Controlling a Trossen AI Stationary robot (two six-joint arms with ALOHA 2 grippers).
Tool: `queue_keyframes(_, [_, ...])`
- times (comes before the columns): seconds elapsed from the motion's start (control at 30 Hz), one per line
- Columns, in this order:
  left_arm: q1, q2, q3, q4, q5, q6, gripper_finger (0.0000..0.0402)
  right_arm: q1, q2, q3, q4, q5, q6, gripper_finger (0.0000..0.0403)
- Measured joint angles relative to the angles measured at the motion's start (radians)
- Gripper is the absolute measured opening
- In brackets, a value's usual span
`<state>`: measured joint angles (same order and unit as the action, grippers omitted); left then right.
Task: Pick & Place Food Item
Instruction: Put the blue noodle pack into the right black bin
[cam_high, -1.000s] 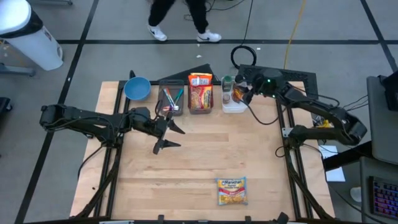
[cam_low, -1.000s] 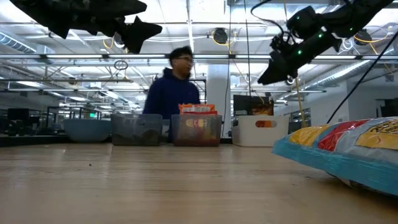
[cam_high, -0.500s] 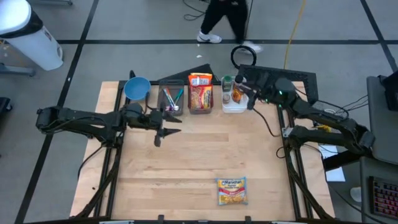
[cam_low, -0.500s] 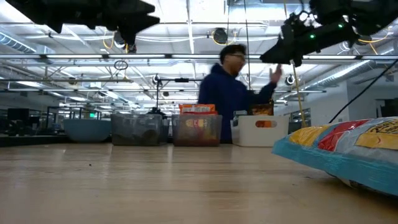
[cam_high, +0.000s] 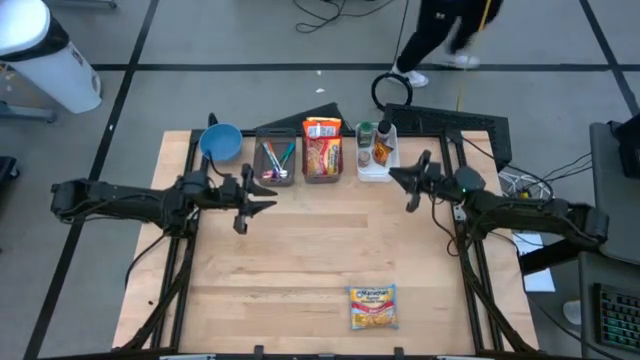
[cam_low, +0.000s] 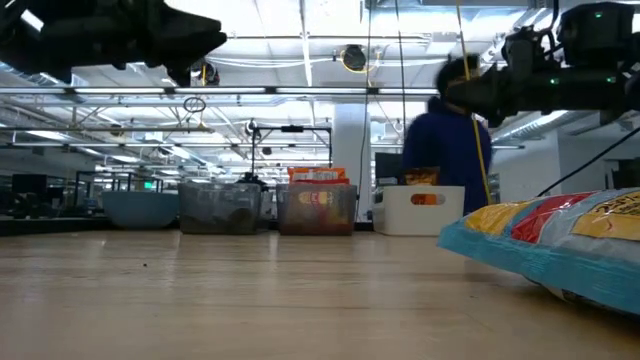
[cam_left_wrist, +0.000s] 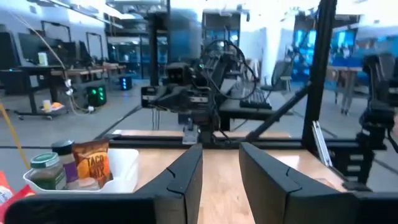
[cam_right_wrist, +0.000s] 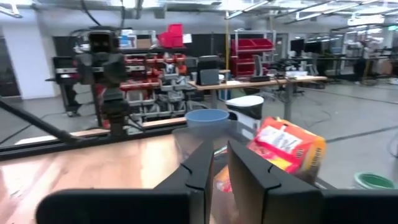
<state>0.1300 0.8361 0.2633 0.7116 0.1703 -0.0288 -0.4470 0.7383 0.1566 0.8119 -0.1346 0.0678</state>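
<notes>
Noodles (cam_high: 373, 306) lie untouched, bottom centre of table (cam_high: 300, 260), far from bins (cam_high: 322, 160) at top. Left gripper (cam_high: 243, 200) and right gripper (cam_high: 413, 184) hover empty, fingers narrowly apart. Pick and place of the taco packet are both done.

Robotics lab/workshop — parts shelving (cam_right_wrist: 171, 46), benches (cam_left_wrist: 68, 68), exposed ceiling trusses (cam_low: 300, 92).

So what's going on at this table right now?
Nothing is being handled any more. The left gripper and right gripper hang above the back part of the wooden table, fingers nearly together with a small gap and nothing between them. A noodle packet lies alone near the front edge. Along the back sit a blue bowl, two clear bins and a white tray. A person walks past behind.
</notes>
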Motion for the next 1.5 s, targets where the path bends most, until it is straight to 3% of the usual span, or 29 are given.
queue_keyframes(0.37, [0.007, 0.022, -0.017, -0.008, -0.014, -0.043, 0.0111, 0.017, 0.002, 0.0, -0.001, 0.002, -0.008, 0.0075])
queue_keyframes(1.5, [0.007, 0.023, -0.017, -0.004, -0.015, 0.002, 0.0111, 0.017, 0.003, 0.0, -0.039, 0.002, -0.028, 0.0074])
